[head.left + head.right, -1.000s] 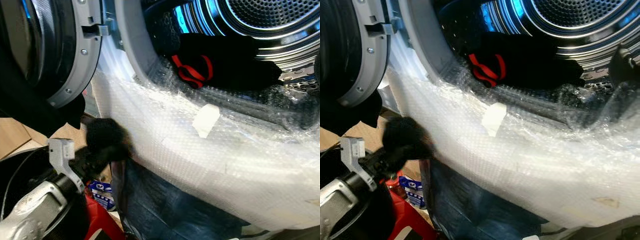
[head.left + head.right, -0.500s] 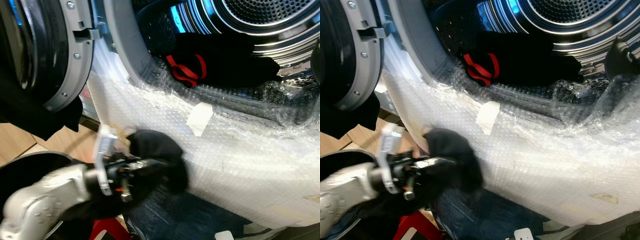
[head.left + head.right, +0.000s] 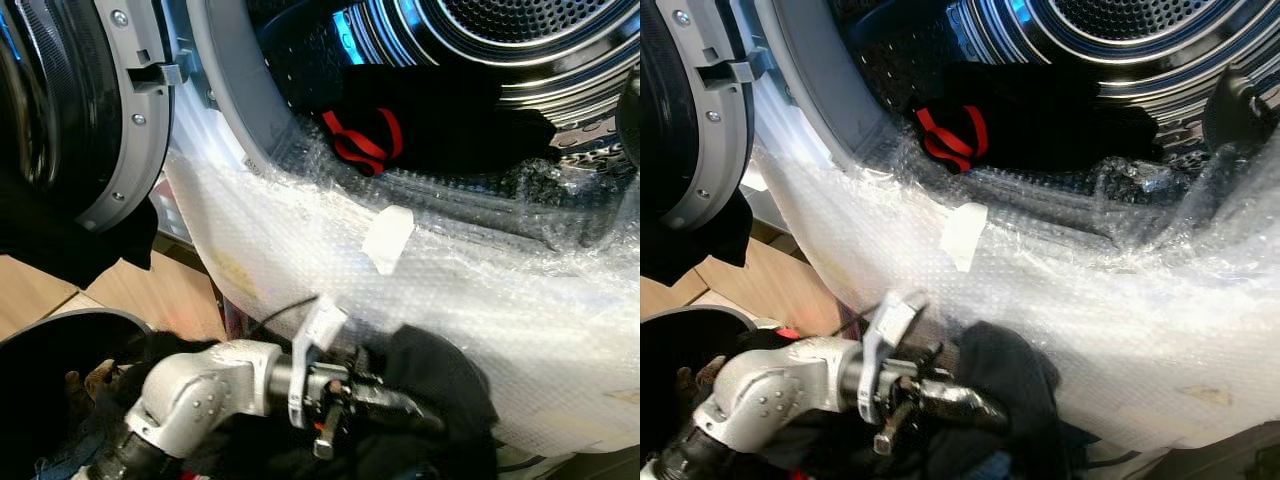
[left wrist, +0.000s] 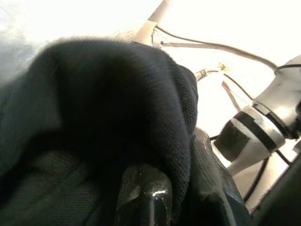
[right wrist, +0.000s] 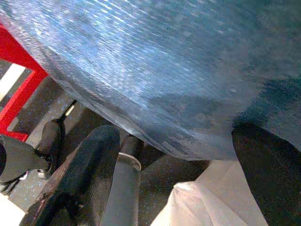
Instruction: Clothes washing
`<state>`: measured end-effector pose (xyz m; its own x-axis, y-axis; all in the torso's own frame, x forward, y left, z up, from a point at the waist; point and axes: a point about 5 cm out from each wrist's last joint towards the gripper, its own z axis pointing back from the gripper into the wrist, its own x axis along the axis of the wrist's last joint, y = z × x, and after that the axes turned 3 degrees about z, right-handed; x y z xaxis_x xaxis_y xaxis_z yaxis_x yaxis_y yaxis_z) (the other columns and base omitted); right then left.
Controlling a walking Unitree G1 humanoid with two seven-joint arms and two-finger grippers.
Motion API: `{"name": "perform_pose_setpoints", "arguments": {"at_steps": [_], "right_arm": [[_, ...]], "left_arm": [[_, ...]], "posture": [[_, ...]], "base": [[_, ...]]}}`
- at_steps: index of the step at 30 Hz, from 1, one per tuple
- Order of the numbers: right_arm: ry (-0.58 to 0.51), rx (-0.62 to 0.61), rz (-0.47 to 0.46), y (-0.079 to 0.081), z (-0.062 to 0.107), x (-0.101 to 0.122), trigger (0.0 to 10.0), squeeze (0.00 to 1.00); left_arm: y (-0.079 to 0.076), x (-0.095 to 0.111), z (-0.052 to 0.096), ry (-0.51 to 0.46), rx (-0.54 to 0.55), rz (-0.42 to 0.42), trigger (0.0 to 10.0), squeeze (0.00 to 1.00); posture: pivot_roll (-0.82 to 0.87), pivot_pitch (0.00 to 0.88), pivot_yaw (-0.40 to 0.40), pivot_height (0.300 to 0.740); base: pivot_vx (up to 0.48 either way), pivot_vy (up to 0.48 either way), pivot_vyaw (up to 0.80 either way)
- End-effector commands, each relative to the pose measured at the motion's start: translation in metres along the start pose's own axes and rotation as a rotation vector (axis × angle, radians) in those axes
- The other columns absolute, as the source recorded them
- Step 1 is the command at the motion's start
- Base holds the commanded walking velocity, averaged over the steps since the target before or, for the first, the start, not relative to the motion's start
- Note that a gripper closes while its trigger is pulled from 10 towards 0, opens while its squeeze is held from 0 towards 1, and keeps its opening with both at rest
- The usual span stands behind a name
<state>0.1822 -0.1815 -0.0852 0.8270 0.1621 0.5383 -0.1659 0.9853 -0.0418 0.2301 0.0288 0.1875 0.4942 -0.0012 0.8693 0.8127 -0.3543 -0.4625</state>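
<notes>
Washer: I count one drum [image 3: 520, 50], upper right of the frame, one door [image 3: 70, 110] swung open at upper left.
Wrap: one bubble sheet [image 3: 480, 290] draped across the front.
Clothes: one black-and-red garment [image 3: 420, 115] inside; one black garment [image 3: 430, 395] at lower centre.
Left gripper [image 3: 405, 405]: arm level, fingers pinching that black garment.
Right gripper: fingers unclear to me.

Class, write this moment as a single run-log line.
task: clothes washing | left gripper: shut on black garment, below bubble wrap | washer drum: door open, dark laundry inside | stage: loading
</notes>
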Motion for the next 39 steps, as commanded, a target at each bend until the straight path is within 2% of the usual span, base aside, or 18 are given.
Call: {"name": "perform_pose_setpoints", "arguments": {"at_steps": [1,5,9,13,15,21,22,23,26,27,30,31,33,35,36,37,38,39], "right_arm": [[0.008,0.019,-0.002,0.006,0.0,-0.005,10.0,0.0],[0.002,0.028,-0.002,0.009,-0.001,-0.003,10.0,0.0],[0.0,0.037,-0.007,0.013,-0.001,-0.003,10.0,0.0],[-0.003,0.036,-0.018,0.014,-0.001,-0.004,10.0,0.0],[-0.005,0.034,-0.021,0.014,-0.001,-0.004,10.0,0.0],[-0.026,0.054,0.022,0.009,0.001,-0.006,10.0,0.0],[-0.026,0.054,0.022,0.009,0.001,-0.006,10.0,0.0],[-0.042,0.111,0.075,0.009,0.002,-0.007,10.0,0.0],[-0.052,0.21,0.158,0.008,0.006,-0.011,10.0,0.0],[-0.05,0.267,0.211,0.007,0.008,-0.015,10.0,0.0],[-0.037,0.368,0.274,0.006,0.013,-0.024,10.0,0.0],[-0.037,0.368,0.274,0.006,0.013,-0.024,10.0,0.0],[-0.037,0.482,0.329,0.008,0.019,-0.032,10.0,0.0],[-0.047,0.527,0.346,0.008,0.022,-0.034,10.0,0.0],[-0.052,0.581,0.36,0.009,0.025,-0.035,10.0,0.06],[-0.061,0.666,0.391,0.012,0.029,-0.038,10.0,0.51],[-0.065,0.703,0.409,0.014,0.031,-0.039,10.0,0.67],[-0.074,0.77,0.425,0.014,0.035,-0.039,10.0,1.0]], "left_arm": [[-0.001,0.005,-0.012,0.022,-0.044,-0.052,0.0,0.0],[0.016,0.004,-0.026,-0.001,-0.016,-0.05,0.0,0.0],[0.02,0.01,-0.044,-0.028,-0.035,-0.07,0.0,0.0],[0.021,0.005,-0.039,-0.011,-0.024,-0.078,0.0,0.0],[0.025,-0.001,-0.027,-0.011,0.03,-0.072,0.0,0.0],[0.025,-0.017,0.031,-0.002,0.213,-0.026,0.0,0.0],[0.025,-0.017,0.031,-0.002,0.213,-0.026,0.0,0.0],[0.02,-0.023,0.048,0.008,0.263,-0.01,0.0,0.0],[0.016,-0.03,0.065,0.007,0.316,0.008,0.0,0.0],[0.014,-0.035,0.073,0.013,0.345,0.017,0.0,0.0],[0.014,-0.045,0.084,0.031,0.398,0.038,0.0,0.0],[0.014,-0.045,0.084,0.031,0.398,0.038,0.0,0.0],[0.014,-0.05,0.088,0.033,0.434,0.047,0.0,0.0],[0.013,-0.051,0.088,0.032,0.436,0.049,0.0,0.0],[0.013,-0.052,0.087,0.03,0.435,0.054,0.0,0.0],[0.012,-0.054,0.086,0.028,0.434,0.061,0.0,0.0],[0.012,-0.055,0.085,0.027,0.435,0.064,0.0,0.0],[0.011,-0.056,0.084,0.028,0.434,0.067,0.0,0.0]], "posture": [[0.03,0.061,-0.002,0.74],[0.02,0.065,0.006,0.74],[0.01,0.066,0.019,0.74],[-0.01,0.066,0.026,0.74],[-0.01,0.067,0.03,0.74],[0.0,0.068,0.034,0.74],[0.0,0.068,0.034,0.74],[0.0,0.068,0.034,0.74],[0.0,0.065,0.032,0.74],[-0.01,0.061,0.028,0.74],[-0.01,0.055,0.019,0.74],[-0.01,0.055,0.019,0.74],[-0.01,0.053,0.01,0.74],[-0.01,0.052,0.009,0.74],[-0.01,0.051,0.006,0.74],[-0.01,0.049,0.008,0.74],[-0.01,0.048,0.009,0.74],[-0.01,0.044,0.007,0.74]], "base": [[0.0,0.0,0.0],[0.0,0.0,0.0],[0.0,0.0,0.0],[0.0,0.0,0.0],[0.0,0.0,0.0],[0.0,0.0,0.0],[0.0,0.0,0.0],[0.0,0.0,0.0],[0.0,0.0,0.0],[0.0,0.0,0.0],[0.0,0.0,0.0],[0.0,0.0,0.0],[0.0,0.0,0.0],[0.0,0.0,0.0],[0.0,0.0,0.0],[0.0,0.0,0.0],[0.0,0.0,0.0],[0.0,0.0,0.0]]}}
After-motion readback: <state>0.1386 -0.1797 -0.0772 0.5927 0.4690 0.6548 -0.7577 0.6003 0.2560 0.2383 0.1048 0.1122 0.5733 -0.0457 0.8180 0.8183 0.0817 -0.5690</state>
